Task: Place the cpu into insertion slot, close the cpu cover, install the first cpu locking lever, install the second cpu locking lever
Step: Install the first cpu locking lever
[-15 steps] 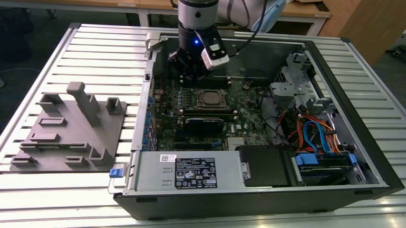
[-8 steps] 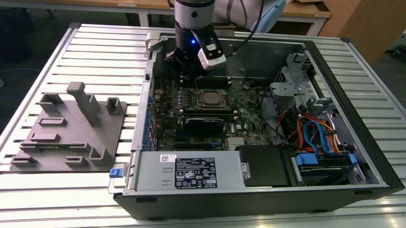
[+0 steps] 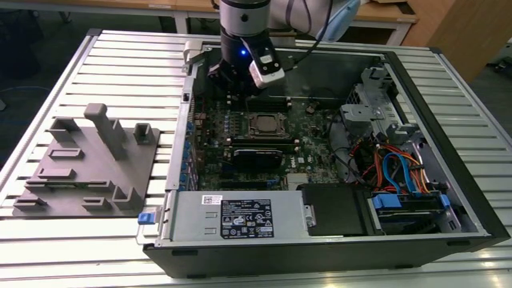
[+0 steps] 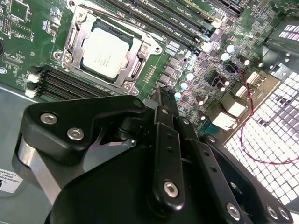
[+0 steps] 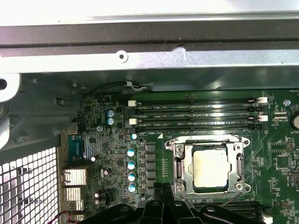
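Two of the four steps look done: the cpu (image 5: 211, 169) lies flat in the slot (image 5: 211, 190), its pale metal top facing up, and the cover (image 5: 181, 163) appears folded down around it, so that the chip shows through the cover's square window. Whether either locking lever is latched I cannot tell; thin metal rods run along the cover's sides, and in the first wrist view one short rod angles out near the socket's corner, which suggests the lever work is not finished. The end effector (image 4: 163, 100) hangs over the green board (image 5: 112, 140) just beside the socket, apparently clear of it, with its dark fingers drawn together and nothing between them. In the exterior view the arm stands above the memory slots (image 3: 260, 103), toward the far wall of the open case (image 3: 320, 252), which rests on the slatted table (image 3: 80, 252).
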Motion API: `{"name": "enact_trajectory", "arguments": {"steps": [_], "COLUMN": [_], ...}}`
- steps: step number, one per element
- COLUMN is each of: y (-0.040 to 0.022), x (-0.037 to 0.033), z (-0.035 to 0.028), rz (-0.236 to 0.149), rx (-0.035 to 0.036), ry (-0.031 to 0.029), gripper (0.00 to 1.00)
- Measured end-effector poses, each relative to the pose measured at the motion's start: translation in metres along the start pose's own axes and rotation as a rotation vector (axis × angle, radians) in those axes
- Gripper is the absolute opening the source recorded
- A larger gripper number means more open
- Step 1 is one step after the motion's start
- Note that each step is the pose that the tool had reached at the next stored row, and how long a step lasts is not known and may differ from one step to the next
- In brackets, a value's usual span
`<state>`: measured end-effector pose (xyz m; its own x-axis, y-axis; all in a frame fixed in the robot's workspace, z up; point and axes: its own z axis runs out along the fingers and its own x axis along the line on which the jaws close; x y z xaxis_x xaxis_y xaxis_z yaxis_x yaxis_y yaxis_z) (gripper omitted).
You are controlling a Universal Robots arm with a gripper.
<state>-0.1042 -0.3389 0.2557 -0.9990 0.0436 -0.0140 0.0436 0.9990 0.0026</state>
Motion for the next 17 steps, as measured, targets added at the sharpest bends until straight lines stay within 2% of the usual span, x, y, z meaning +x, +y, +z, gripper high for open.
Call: {"name": "enact_trajectory", "arguments": {"steps": [17], "y": [0.0127], "x": [0.0017], "z": [-0.0001], "rz": [0.0], "rx": [0.0], "ry": [-0.0003], "gripper": [0.11]}}
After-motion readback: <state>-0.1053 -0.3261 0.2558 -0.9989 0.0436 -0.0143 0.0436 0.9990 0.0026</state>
